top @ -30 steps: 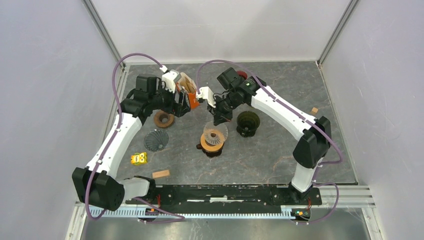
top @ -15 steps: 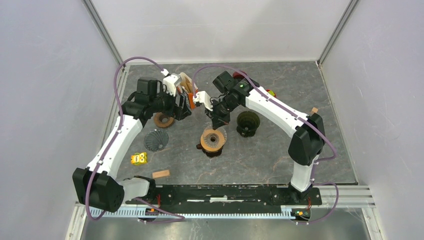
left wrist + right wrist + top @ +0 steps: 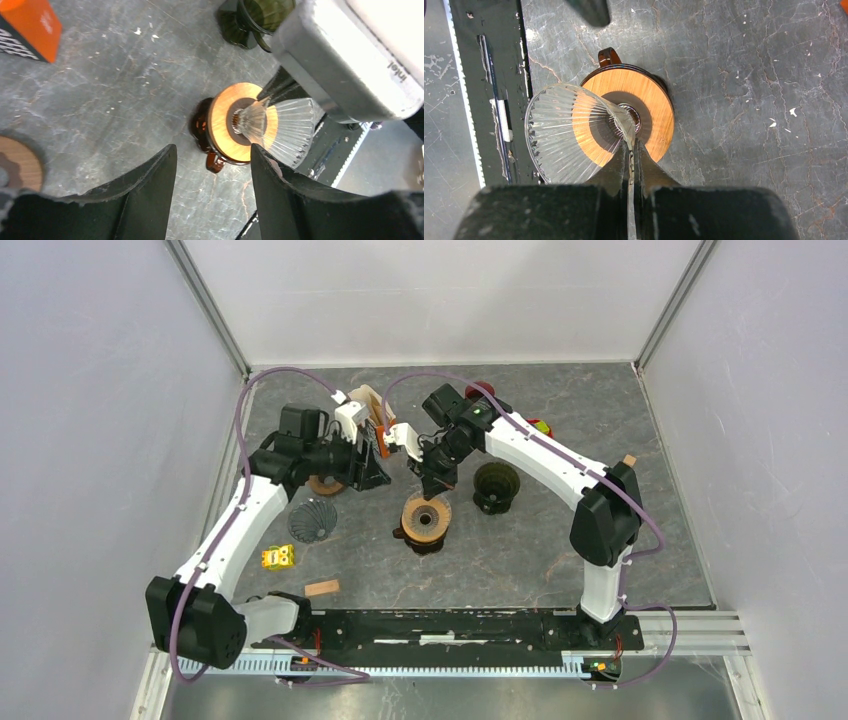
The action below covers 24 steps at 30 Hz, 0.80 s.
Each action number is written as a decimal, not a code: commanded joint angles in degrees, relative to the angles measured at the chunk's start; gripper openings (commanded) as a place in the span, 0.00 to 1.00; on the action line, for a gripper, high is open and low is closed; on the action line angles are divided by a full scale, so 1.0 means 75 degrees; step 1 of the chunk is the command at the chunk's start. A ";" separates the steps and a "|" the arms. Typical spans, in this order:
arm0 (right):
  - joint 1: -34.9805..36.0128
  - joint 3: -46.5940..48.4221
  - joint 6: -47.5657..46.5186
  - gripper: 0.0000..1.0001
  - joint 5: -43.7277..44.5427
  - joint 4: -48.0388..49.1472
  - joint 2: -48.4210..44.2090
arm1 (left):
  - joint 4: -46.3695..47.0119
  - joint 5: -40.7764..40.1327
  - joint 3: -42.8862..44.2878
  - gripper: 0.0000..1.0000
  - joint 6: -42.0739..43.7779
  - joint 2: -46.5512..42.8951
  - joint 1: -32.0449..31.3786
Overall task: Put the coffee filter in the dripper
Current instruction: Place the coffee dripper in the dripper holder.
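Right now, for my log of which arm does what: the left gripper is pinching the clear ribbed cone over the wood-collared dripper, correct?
Wrong arm. The right gripper is pinching the clear ribbed cone over the wood-collared dripper, as the right wrist view shows. The left gripper is open, with nothing between its fingers.

A dark green ribbed glass cone [image 3: 496, 485] stands on the grey stone table [image 3: 560, 540]; well apart lie a yellow toy block [image 3: 278, 557] and a small wooden block [image 3: 321, 588]
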 commanded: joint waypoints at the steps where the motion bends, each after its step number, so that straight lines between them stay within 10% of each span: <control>1: 0.0035 0.0392 0.0112 0.02 -0.0014 0.0090 0.0031 | 0.0218 0.0346 -0.0133 0.62 -0.0583 -0.0016 -0.0407; 24: 0.0029 0.0393 0.0293 0.06 0.0224 0.0219 0.0182 | 0.2067 0.0888 -0.1810 0.62 -0.3402 0.0086 -0.0702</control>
